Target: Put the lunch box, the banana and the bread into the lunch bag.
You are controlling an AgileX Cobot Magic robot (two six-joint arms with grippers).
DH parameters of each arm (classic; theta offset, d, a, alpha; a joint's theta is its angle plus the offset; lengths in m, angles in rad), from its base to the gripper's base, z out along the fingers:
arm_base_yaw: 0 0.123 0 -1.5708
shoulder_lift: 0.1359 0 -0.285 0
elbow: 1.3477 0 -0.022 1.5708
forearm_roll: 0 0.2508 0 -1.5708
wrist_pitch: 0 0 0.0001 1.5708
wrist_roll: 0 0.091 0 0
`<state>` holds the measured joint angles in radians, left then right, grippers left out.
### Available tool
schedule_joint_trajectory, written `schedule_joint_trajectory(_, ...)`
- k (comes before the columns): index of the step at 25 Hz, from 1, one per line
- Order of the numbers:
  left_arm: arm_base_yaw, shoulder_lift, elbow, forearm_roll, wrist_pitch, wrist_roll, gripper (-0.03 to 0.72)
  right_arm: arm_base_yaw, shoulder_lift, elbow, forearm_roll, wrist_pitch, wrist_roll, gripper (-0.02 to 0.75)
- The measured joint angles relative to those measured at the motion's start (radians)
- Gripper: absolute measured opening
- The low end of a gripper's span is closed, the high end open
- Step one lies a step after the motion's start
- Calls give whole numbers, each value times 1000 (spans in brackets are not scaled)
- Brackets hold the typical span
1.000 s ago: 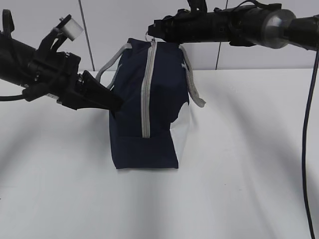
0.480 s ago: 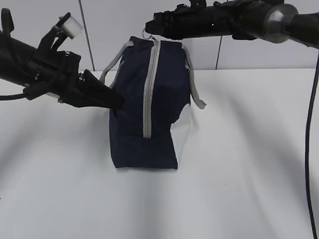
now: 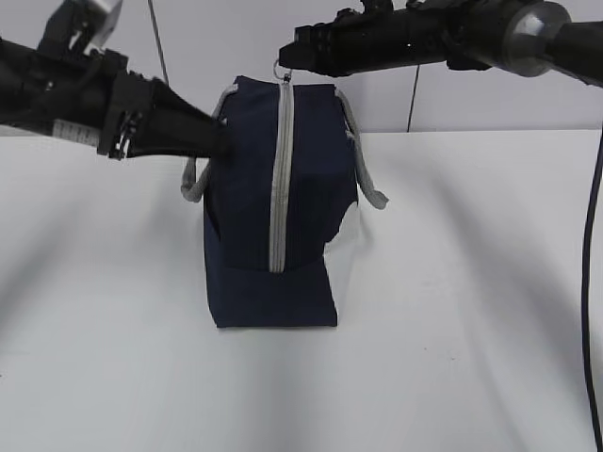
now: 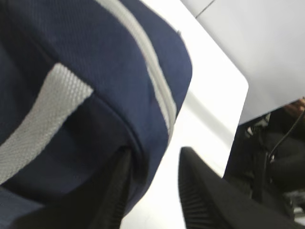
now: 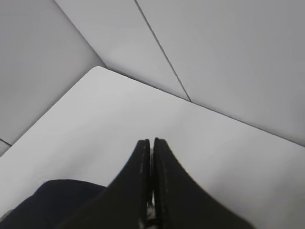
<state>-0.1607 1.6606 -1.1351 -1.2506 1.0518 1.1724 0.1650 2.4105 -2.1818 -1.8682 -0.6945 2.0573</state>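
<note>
The white surface carries only the lunch bag, standing upright on its end near the middle, its grey zipper running closed from top toward the base. Grey strap handles droop off both sides. From nine o'clock the left end effector reaches in against the bag's upper edge; the wrist view shows its fingers parted, with the white surface showing between them, the navy fabric lying to one side rather than pinched. From one o'clock the right end effector hangs at the bag's top by the metal ring pull, fingers pressed tight together; whether they pinch the ring I cannot tell.
</note>
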Motion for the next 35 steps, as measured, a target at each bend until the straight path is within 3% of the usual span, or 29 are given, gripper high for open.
schedule_joint_trajectory(10,12,-24,-6,-310,-423,-49,310,-5,0,0,-4,-21,19,-16)
schedule_joint_trajectory(23,-13,229,-246,-335,-392,-75,310,-8,0,0,-6,-27,24,-16)
schedule_joint_trajectory(35,-57,273,-277,-295,-448,-83,322,-8,0,0,-6,-27,26,-16)
